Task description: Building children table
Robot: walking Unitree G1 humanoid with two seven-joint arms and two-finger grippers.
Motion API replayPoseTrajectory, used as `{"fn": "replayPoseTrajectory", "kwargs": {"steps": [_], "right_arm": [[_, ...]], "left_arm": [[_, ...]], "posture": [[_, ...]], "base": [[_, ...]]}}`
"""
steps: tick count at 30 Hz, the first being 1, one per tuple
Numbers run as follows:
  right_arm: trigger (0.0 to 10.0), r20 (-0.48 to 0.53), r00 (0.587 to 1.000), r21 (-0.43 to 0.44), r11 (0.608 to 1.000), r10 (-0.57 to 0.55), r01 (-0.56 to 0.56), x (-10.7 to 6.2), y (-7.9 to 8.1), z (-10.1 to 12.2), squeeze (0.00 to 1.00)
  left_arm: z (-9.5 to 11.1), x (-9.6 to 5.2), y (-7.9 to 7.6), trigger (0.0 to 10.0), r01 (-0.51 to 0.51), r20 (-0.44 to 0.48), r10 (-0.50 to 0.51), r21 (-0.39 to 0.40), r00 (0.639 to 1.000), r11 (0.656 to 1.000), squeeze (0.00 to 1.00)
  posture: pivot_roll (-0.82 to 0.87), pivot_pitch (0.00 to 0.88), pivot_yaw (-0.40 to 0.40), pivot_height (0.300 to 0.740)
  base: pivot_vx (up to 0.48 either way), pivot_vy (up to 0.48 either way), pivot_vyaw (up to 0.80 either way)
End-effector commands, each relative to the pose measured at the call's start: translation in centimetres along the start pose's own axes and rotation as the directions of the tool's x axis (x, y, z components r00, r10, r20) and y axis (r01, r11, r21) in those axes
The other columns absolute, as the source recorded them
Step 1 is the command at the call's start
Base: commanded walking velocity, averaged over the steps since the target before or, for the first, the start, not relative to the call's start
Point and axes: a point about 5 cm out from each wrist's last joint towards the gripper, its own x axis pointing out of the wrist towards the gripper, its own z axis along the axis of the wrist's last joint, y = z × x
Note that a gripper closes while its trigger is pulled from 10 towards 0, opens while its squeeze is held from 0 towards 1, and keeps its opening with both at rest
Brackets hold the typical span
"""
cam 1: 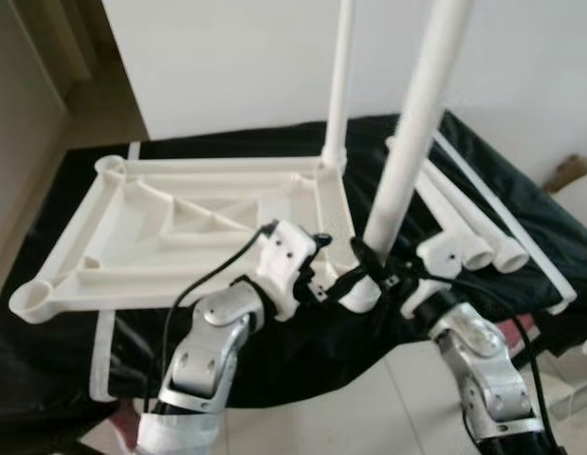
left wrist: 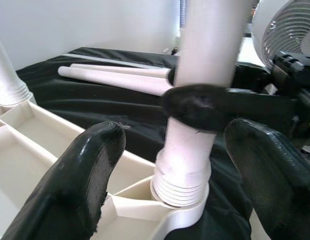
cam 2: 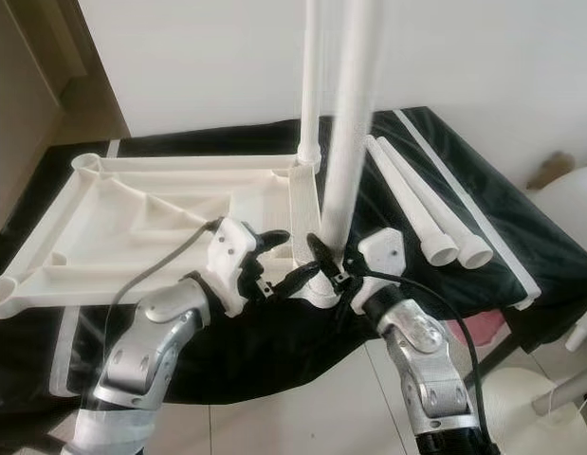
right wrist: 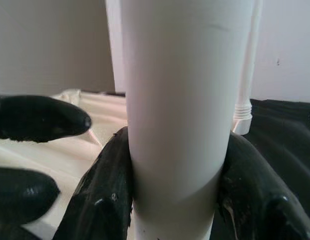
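A white plastic tabletop [cam 1: 179,227] lies upside down on a black cloth. One white leg [cam 1: 339,85] stands upright in its far right corner socket. A second white leg [cam 1: 416,133] stands in the near right corner socket [left wrist: 180,200], its threaded end showing. My right gripper [cam 1: 374,270] is shut on this leg just above the socket, fingers [right wrist: 112,195] on both sides. My left gripper [cam 1: 317,265] is open beside the same socket, its fingers [left wrist: 79,180] apart and not touching the leg. Two more white legs [cam 1: 473,232] lie on the cloth at the right.
The black cloth [cam 1: 521,209] covers a low surface with white trim strips along its edges. A white wall stands behind. Tiled floor shows below the near edge. A white fan [left wrist: 287,30] stands at the right.
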Motion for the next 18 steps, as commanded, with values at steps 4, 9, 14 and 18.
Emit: {"fn": "replayPoseTrajectory", "kwargs": {"steps": [4, 9, 14, 18], "right_arm": [[10.0, -0.165, 0.978, 0.173, 0.973, -0.126, 0.155, -1.4, -1.4, -3.7, 0.0], [10.0, -0.189, 0.977, 0.105, 0.988, -0.095, 0.116, -0.3, -2.0, -3.5, 0.0], [10.0, -0.19, 0.981, -0.05, 0.998, 0.032, -0.042, 0.4, -1.7, -3.0, 0.0], [10.0, -0.191, 0.977, -0.079, 0.991, 0.09, -0.107, 0.3, -1.4, -2.9, 0.0]], "left_arm": [[0.4, -0.1, 0.8, 10.0, -0.12, 0.005, 0.12, 0.014, 0.993, 0.993, 0.0], [0.6, 0.1, 0.9, 10.0, -0.113, 0.006, 0.113, 0.017, 0.994, 0.993, 0.0], [0.6, 0.2, 1.0, 10.0, -0.109, 0.007, 0.109, 0.021, 0.994, 0.994, 0.0], [0.6, 0.2, 1.0, 10.0, -0.109, 0.006, 0.109, 0.024, 0.994, 0.994, 0.0]], "posture": [[0.03, 0.0, 0.033, 0.74], [0.02, 0.0, 0.048, 0.74], [0.03, 0.0, 0.048, 0.74], [0.03, 0.0, 0.046, 0.74]], "base": [[0.0, 0.0, 0.0], [0.0, 0.0, 0.0], [0.0, 0.0, 0.0], [0.0, 0.0, 0.0]]}}
